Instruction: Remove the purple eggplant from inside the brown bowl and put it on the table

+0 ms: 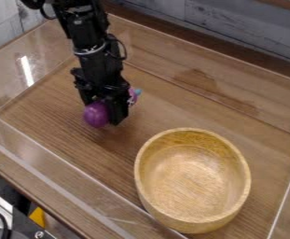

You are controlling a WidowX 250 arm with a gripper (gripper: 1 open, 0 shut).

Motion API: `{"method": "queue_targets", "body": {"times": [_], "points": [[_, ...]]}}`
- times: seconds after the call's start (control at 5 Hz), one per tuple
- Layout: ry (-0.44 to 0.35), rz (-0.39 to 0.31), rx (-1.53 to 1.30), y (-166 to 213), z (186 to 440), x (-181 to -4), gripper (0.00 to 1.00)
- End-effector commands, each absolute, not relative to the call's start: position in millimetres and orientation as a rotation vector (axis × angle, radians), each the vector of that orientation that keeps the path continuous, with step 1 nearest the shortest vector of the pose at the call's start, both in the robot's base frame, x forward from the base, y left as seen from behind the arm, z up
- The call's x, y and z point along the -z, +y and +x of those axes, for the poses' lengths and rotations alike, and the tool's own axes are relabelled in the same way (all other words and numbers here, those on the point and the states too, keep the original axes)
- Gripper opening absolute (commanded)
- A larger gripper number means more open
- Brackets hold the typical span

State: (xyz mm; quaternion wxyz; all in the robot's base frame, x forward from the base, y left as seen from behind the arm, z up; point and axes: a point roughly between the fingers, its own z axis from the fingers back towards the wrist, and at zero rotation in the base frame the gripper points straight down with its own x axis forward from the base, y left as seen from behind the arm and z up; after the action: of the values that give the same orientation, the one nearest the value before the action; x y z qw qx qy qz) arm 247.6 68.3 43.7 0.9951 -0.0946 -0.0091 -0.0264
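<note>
The purple eggplant [97,115] sits low over the table [197,98], to the left of the brown bowl [193,179], its fat end toward the front and its stem end poking out at the right of the fingers. My gripper [107,110] points almost straight down and is shut on the eggplant. Whether the eggplant touches the tabletop cannot be told. The bowl stands empty at the front right, a short way from the gripper.
Clear acrylic walls [60,191] border the tabletop on the front and left sides. A grey brick-pattern wall [234,23] runs behind the table. Bare wood lies between the gripper and the bowl.
</note>
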Motion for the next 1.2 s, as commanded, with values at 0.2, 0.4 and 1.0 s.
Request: {"method": "queue_targets", "body": {"times": [0.2, 0.4, 1.0], "points": [[-0.073, -0.177, 0.053, 71, 249, -66.7, 0.00], [-0.067, -0.180, 0.082, 76, 246, -64.4, 0.00], [-0.053, -0.196, 0.169, 79, 243, -52.4, 0.00]]}}
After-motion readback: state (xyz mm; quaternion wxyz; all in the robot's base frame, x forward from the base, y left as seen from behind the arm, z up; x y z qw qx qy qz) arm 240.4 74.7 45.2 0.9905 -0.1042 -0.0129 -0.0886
